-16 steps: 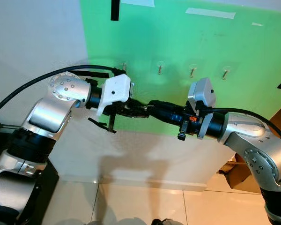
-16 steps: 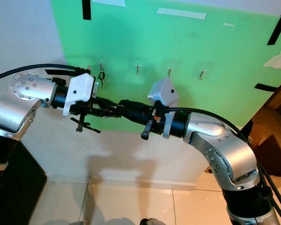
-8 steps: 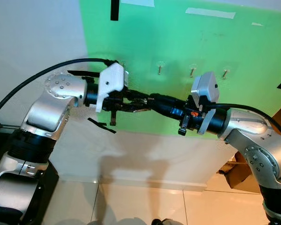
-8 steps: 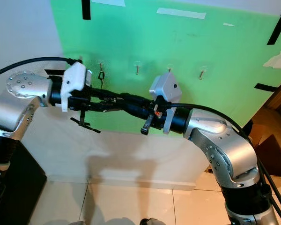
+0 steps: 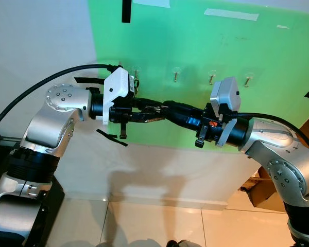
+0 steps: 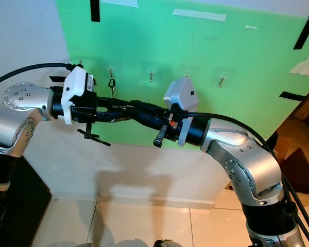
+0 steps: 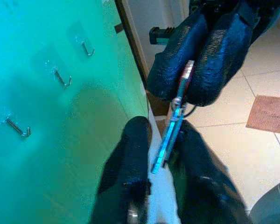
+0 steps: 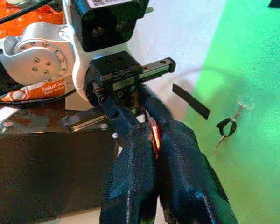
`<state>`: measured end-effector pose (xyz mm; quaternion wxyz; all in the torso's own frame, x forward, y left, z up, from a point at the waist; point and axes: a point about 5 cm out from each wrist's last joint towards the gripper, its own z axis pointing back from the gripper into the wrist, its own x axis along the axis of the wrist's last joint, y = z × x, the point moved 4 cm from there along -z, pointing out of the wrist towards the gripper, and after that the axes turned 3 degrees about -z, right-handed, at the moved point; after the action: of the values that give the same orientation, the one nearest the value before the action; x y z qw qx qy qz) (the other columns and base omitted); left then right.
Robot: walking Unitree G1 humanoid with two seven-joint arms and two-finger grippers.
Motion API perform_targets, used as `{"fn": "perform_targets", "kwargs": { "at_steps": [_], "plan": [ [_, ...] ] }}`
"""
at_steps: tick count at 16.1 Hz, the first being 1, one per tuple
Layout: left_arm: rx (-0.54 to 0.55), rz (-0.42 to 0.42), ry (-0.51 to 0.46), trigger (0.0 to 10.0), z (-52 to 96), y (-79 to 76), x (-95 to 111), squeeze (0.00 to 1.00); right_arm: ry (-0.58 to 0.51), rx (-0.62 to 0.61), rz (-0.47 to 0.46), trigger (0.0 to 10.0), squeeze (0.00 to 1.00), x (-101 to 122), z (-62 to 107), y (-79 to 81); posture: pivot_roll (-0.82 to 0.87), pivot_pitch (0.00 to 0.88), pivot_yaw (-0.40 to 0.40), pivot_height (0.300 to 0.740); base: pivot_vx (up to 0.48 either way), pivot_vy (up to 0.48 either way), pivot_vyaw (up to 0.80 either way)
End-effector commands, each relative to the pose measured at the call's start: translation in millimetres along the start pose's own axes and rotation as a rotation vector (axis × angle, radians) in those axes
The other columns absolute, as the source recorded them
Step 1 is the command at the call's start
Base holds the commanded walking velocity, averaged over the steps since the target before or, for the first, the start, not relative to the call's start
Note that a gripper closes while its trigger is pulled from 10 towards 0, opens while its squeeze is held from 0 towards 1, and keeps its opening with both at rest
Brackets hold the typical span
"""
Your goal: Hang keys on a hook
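The two arms meet tip to tip in front of the green wall panel (image 5: 195, 46), so the step in hand looks like a hand-over of the flat silver metal key with a reddish tag (image 7: 173, 125). The key sits edge-on, a thin bright blade with a short linked piece at its upper end. The right gripper (image 7: 203, 81) is pressed together on that upper end, while the left gripper (image 7: 162, 154) has its fingers to either side of the lower blade; whether they already pinch it I cannot tell. Next, I judge, one gripper must let go so the other can carry the key to a small clear-backed metal wall hook (image 5: 175, 75), at about twelve o'clock from the meeting fingertips. The hook at eleven o'clock already carries a dark key ring (image 6: 112, 84).
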<state>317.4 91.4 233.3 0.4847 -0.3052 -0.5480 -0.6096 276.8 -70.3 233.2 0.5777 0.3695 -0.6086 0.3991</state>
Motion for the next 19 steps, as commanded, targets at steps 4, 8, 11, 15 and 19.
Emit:
{"fn": "perform_targets", "kwargs": {
  "at_steps": [4,8,11,15,19],
  "plan": [
    [0.038,-0.054,-0.075,0.0,9.6,5.3,22.0,0.00,0.055,0.030,-0.047,0.0,0.00,-14.2,0.1,4.7,-0.04,0.000,-0.070,0.740,0.000,0.000,0.00],
    [0.032,-0.049,-0.098,0.0,8.9,3.6,25.6,0.00,0.057,0.034,-0.048,0.0,0.00,-14.8,0.7,5.5,-0.04,0.000,-0.070,0.740,0.000,0.000,0.00],
    [0.022,-0.037,-0.117,0.0,9.6,0.2,27.5,0.00,0.057,0.038,-0.052,0.0,0.00,-15.3,0.8,6.0,-0.04,0.000,-0.070,0.740,0.000,0.000,0.00],
    [0.012,-0.014,-0.147,0.0,11.4,-1.7,32.0,0.00,0.060,0.039,-0.066,0.0,0.00,-17.7,1.9,5.3,-0.03,0.000,-0.075,0.740,0.000,0.000,0.00],
    [0.031,0.017,-0.157,0.0,11.2,-1.0,31.7,0.00,0.058,0.022,-0.066,2.2,0.00,-18.4,1.8,2.7,-0.04,0.000,-0.071,0.740,0.000,0.000,0.00]
  ]
}}
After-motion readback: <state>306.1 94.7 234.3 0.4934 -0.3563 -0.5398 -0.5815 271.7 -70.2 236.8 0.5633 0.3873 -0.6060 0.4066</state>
